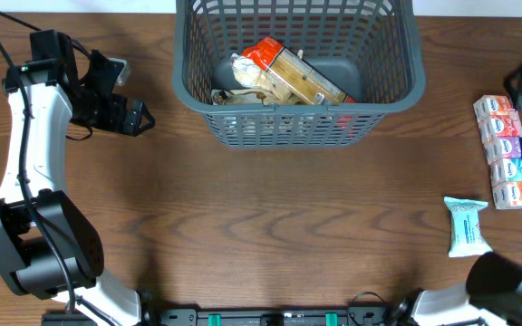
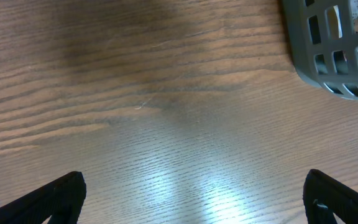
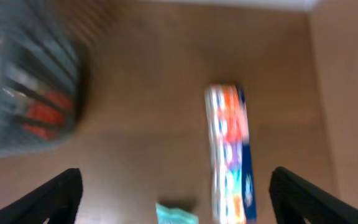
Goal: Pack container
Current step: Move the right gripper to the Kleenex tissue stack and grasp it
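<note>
Left arm point(image 1: 33, 136): white and black, over the left side of the desk point(image 1: 270, 235), apart from the basket.
Left jaws: spread wide; in the left wrist view the 2 fingers point(image 2: 58, 199) sit at the bottom corners with only bare wood between them, nothing held.
Container point(image 1: 193, 86): grey-blue lattice basket, upright at the top centre of the desk.
Contents: 1 orange-and-clear snack bag point(image 1: 288, 72) lying on the bottom; other wrappers beside it, too jumbled to tell apart.
Strip of small packs point(image 1: 507, 152): flat on the desk, well right of the basket.
Pale packet point(image 1: 468, 226): near the strip's lower end, not touching.
Right jaws: wrist view blurred; fingers point(image 3: 55, 196) far apart, nothing between them.
</note>
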Available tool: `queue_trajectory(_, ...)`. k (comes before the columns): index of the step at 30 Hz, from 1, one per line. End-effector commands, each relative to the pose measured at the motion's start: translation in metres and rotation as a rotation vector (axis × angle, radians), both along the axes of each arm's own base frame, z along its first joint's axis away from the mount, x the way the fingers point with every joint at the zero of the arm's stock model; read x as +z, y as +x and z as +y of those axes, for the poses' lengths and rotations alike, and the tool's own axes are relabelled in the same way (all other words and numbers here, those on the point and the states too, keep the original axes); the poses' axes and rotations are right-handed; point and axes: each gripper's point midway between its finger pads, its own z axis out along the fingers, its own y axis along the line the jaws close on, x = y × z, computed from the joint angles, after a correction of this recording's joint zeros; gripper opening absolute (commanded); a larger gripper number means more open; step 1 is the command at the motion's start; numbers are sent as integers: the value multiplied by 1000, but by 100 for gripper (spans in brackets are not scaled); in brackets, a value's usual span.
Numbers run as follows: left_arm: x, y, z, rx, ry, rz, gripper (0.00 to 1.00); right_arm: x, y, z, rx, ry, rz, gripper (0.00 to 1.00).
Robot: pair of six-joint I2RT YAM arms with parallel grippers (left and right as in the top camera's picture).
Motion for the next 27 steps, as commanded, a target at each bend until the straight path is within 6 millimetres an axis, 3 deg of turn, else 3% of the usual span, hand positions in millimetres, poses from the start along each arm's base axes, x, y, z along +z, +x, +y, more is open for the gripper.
queue_trajectory(1,-1,0,0,8,1,4,99,-42,-12,-37,-60,54,125,96)
queue_trajectory(6,-1,1,0,8,2,1,99,-96,-19,-82,-139,145,242,99)
queue_trajectory(12,0,3,1,25,-1,-6,99,-162,-12,-106,-131,222,360,99)
queue_trajectory(20,1,6,1,44,-5,-11,99,-230,1,-109,-12,255,465,99)
queue_trajectory(27,1,6,1,81,-17,-3,99,-251,18,-103,183,171,478,100)
